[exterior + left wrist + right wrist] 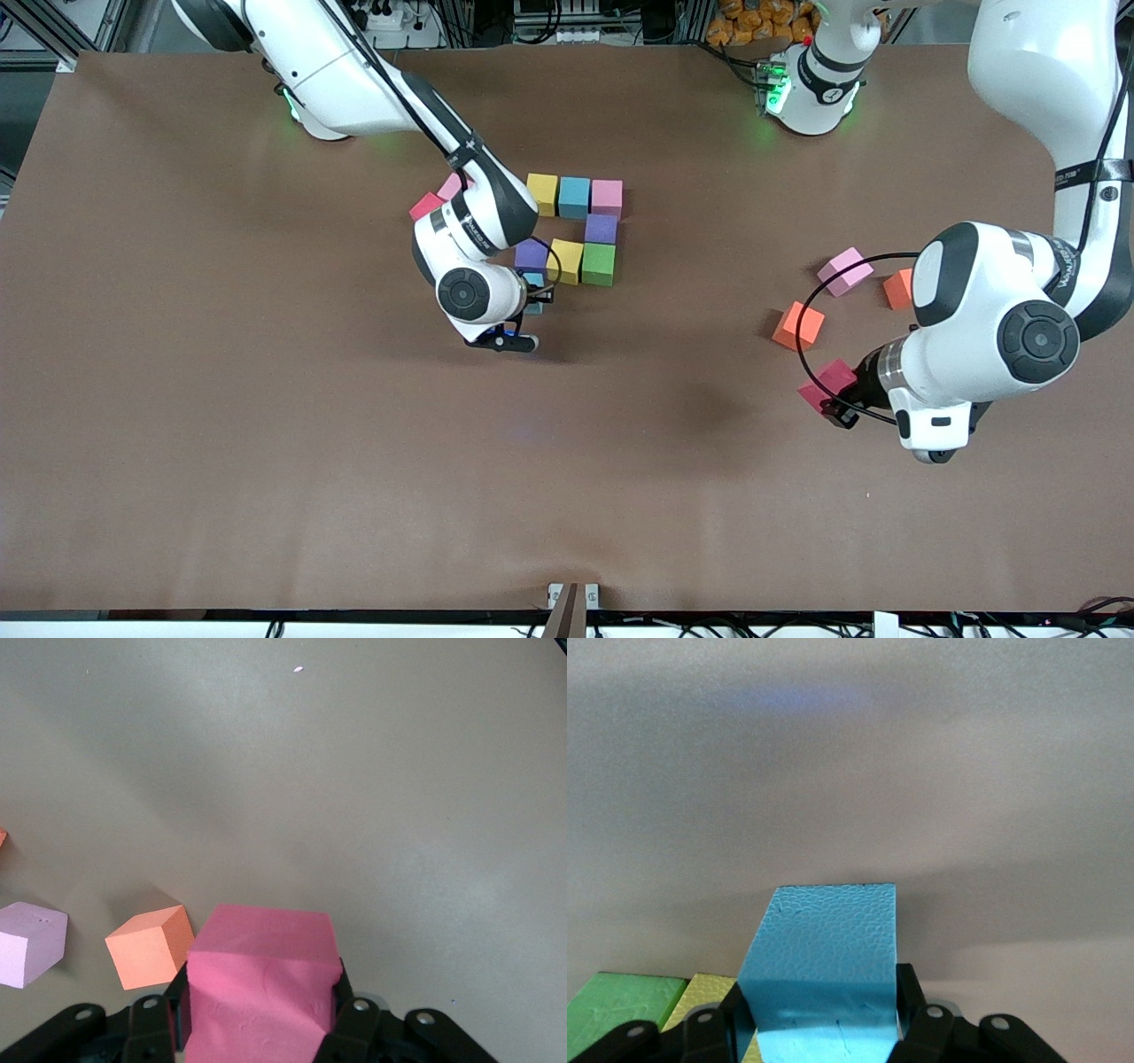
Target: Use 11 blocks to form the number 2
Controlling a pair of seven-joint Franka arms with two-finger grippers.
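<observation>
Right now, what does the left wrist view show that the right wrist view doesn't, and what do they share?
Only the left wrist view: the left gripper shut on a pink block, with an orange block and a pale pink block lying on the table.
Only the right wrist view: a sky blue block between the right gripper fingers, beside a green block and a yellow block.
Both: a block between fingers over brown tabletop.

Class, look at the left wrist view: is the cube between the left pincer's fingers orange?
No, the cube between the left pincer fingers is pink; an orange cube lies apart on the table.
</observation>
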